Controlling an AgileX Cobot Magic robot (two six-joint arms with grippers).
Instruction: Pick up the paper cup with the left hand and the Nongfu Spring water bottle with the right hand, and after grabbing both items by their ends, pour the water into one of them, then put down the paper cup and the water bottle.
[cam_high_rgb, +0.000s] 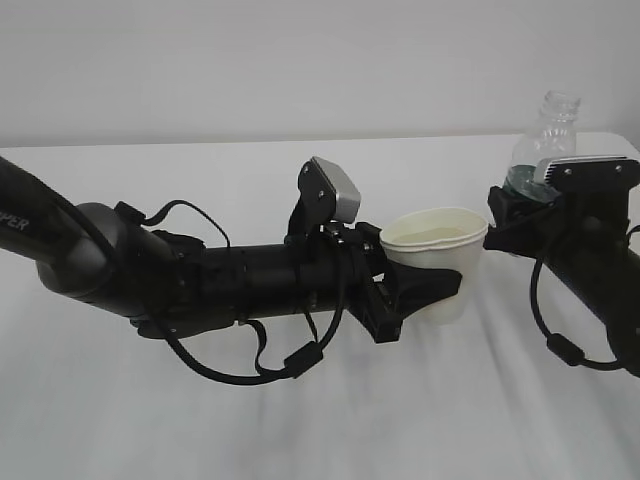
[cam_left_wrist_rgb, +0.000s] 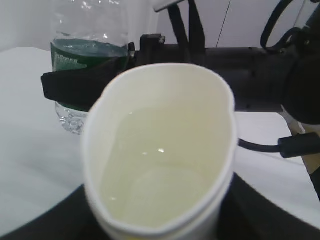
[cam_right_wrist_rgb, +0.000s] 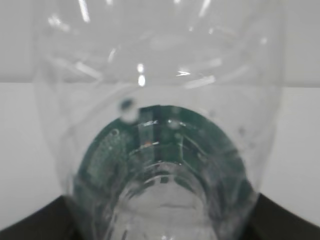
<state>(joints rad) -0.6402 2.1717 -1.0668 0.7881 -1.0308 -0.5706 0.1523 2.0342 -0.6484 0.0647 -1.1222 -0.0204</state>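
Observation:
The white paper cup (cam_high_rgb: 436, 240) is held upright above the middle of the table. My left gripper (cam_high_rgb: 440, 287) is shut on its lower wall. In the left wrist view the paper cup (cam_left_wrist_rgb: 160, 150) is squeezed to an oval and holds clear water. Just to its right stands the clear Nongfu Spring water bottle (cam_high_rgb: 553, 130), upright, capless, looking nearly empty. My right gripper (cam_high_rgb: 515, 210) is shut on its green label. The bottle (cam_right_wrist_rgb: 160, 100) fills the right wrist view. In the left wrist view it also shows behind the cup, the bottle (cam_left_wrist_rgb: 85, 55) crossed by a black finger (cam_left_wrist_rgb: 70, 85). The cup is held clear of the table; whether the bottle rests on the table I cannot tell.
A white tablecloth (cam_high_rgb: 300, 420) covers the table, with a plain pale wall behind. The left arm (cam_high_rgb: 200, 280) lies low across the left half with loose cables. The right arm (cam_high_rgb: 600, 270) comes in from the right edge.

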